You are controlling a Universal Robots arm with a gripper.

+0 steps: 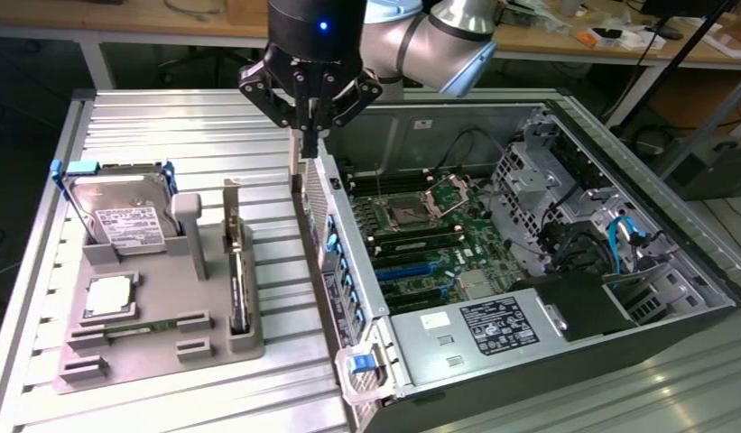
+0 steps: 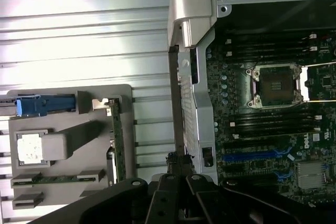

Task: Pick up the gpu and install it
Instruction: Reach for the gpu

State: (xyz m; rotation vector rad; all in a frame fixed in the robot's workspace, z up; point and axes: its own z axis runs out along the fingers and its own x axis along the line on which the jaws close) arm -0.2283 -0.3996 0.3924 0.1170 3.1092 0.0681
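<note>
Found claw (image 1: 308, 135) with jaws pressed together on themselves, hanging off the arm (image 1: 449, 36) at 12 o'clock of the exterior view. Sat right above the top end of the open computer case's rear wall (image 1: 334, 271), which ran off toward 6 o'clock. Spotted gpu (image 1: 236, 275) at roughly 7 o'clock from claw, well apart from it, standing on edge in a slot of the gray holder (image 1: 165, 361); not yet picked. Same card seen edge-on from the wrist view (image 2: 117, 135), green board. Logged hard drive (image 1: 124, 212) upright in the holder at 8 o'clock from claw, silver processor chip (image 1: 109, 296) at 9 o'clock from gpu, green memory stick (image 1: 142, 327) at 8 o'clock from gpu. Put motherboard (image 1: 430, 234) inside the case at 4 o'clock from claw, power supply (image 1: 491, 327) at 5 o'clock. Had holder and case side by side on ribbed metal table (image 1: 165, 126).
</note>
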